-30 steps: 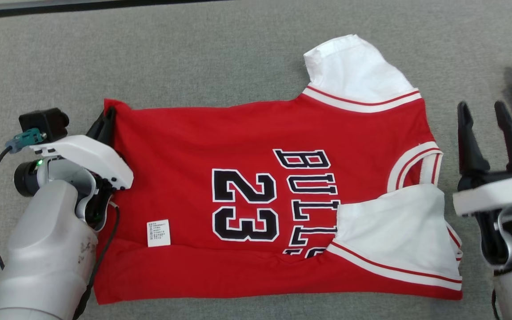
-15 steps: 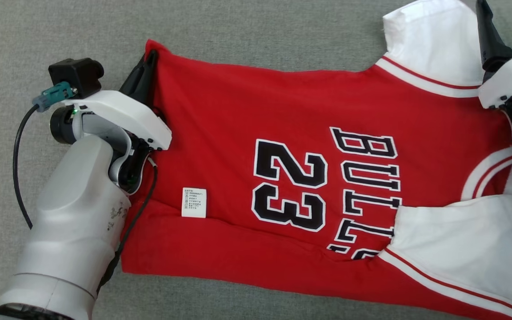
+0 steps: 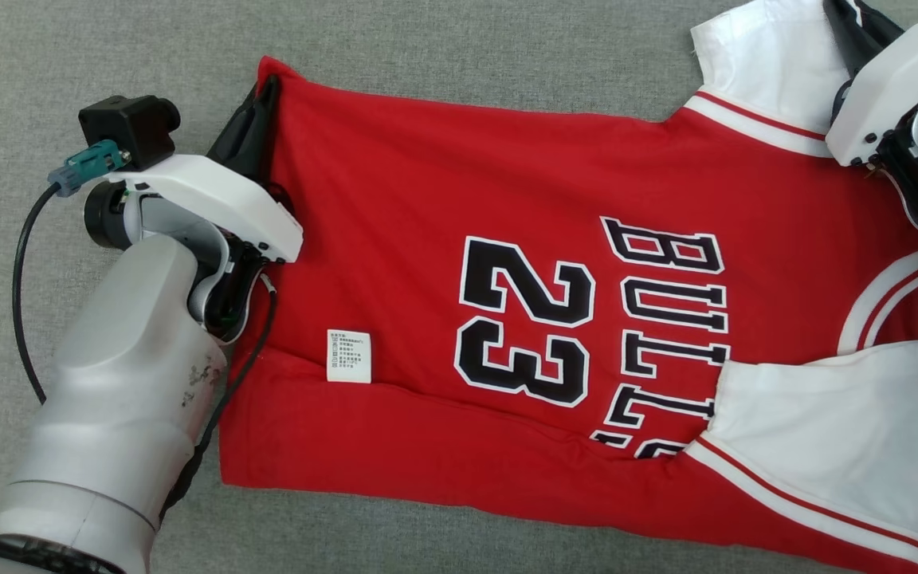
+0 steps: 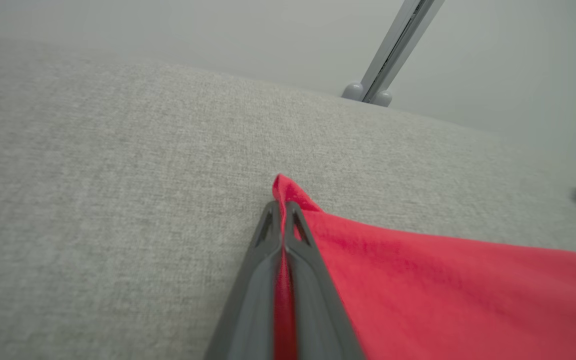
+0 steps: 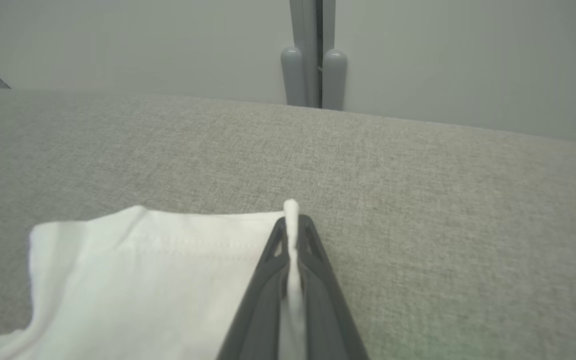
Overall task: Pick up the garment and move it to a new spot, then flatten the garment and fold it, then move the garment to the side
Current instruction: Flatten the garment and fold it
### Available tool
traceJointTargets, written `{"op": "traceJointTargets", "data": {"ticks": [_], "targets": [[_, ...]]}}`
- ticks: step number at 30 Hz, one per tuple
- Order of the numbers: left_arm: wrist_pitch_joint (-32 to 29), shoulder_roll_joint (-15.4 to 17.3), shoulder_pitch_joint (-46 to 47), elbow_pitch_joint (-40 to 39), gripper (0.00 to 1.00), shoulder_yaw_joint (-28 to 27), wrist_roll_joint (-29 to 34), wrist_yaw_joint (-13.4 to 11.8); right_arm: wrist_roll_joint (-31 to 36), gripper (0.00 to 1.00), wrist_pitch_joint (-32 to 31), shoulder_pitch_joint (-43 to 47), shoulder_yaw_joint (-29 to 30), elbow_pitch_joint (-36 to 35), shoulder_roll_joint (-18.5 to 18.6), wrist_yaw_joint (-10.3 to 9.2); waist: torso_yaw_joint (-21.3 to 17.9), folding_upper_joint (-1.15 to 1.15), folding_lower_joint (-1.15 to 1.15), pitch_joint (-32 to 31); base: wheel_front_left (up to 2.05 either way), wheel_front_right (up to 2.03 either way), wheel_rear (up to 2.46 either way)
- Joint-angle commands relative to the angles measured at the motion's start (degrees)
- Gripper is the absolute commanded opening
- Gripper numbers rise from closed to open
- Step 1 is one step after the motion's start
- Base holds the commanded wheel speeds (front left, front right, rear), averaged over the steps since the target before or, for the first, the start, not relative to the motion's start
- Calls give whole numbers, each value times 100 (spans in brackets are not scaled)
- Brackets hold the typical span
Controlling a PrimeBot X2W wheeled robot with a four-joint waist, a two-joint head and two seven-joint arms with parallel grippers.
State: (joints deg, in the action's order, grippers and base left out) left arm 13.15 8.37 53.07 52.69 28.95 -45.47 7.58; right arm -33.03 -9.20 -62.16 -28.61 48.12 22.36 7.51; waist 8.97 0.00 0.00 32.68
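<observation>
- Red garment (image 3: 443,183), a jersey, lies flat on the grey cloth-covered table (image 3: 467,48). It spans the middle of the head view from 9 o'clock to 3 o'clock, with the shoulder end toward 3 o'clock.
- Black, white-edged number 23 (image 3: 524,319) and lettering (image 3: 670,295) face up. A care label (image 3: 348,356) lies on the red cloth at 8 o'clock of the number.
- A fold line runs along the body just below the label. The band beyond it reaches the 6 o'clock edge.
- One white sleeve (image 3: 770,56) points toward 1 o'clock. The second white sleeve (image 3: 833,430) lies folded over the body at 4 o'clock.
- Left fingers (image 3: 245,131) are pinched together on the garment's hem corner at 10 o'clock. In the left wrist view, red cloth sits between them and its tip pokes out past them.
- Right fingers (image 3: 849,32) are pinched together on the edge of the white sleeve at 1 o'clock. In the right wrist view, a white ridge of cloth stands between them.
</observation>
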Motion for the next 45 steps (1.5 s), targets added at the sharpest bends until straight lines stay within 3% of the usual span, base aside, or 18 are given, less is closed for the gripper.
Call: {"op": "traceJointTargets", "data": {"ticks": [1,14,21,33,37,38,39,40,41,42,45], "targets": [[-7,128,-248,147,0,16,-41,-18,-75,0,84,66,-21,-26,88,-5,-21,0,0,-24,0,0,0],[195,632,-655,-589,0,-69,-126,-17,-955,0,1525,801,-255,-1260,588,-4,-277,0,0,-534,0,0,0],[197,806,-1152,-1125,0,-130,-180,-131,-1418,0,1924,1677,-135,-2069,756,-4,-444,0,0,-806,0,0,0],[167,1172,-2683,-2416,0,-271,-377,-499,-1954,0,2328,3829,82,-3255,583,-4,-738,0,0,-1195,0,0,0],[24,1315,-3109,-2824,0,-215,-383,-675,-1794,0,2407,4221,83,-3467,469,-4,-765,0,0,-1251,0,0,0],[-59,1332,-3217,-2894,0,-176,-401,-704,-1750,11,2408,4330,64,-3550,463,-3,-755,0,0,-1272,0,0,0],[-102,1344,-3323,-2965,13,-160,-418,-743,-1744,37,2424,4450,45,-3637,439,-4,-749,0,0,-1295,0,0,0],[-139,1362,-3402,-3030,45,-160,-434,-790,-1657,51,2435,4548,20,-3733,458,-4,-749,0,0,-1312,0,0,0],[-184,1369,-3476,-3084,100,-146,-452,-831,-1549,90,2441,4654,-73,-3794,510,-4,-746,0,0,-1325,0,0,0],[-222,1366,-3561,-3136,100,-134,-481,-860,-1512,100,2440,4771,-111,-3847,513,-4,-747,0,0,-1338,0,0,0],[-238,1386,-3719,-3213,100,-139,-502,-942,-1445,100,2445,4992,-156,-3927,528,-4,-742,0,0,-1374,0,0,0]]}}
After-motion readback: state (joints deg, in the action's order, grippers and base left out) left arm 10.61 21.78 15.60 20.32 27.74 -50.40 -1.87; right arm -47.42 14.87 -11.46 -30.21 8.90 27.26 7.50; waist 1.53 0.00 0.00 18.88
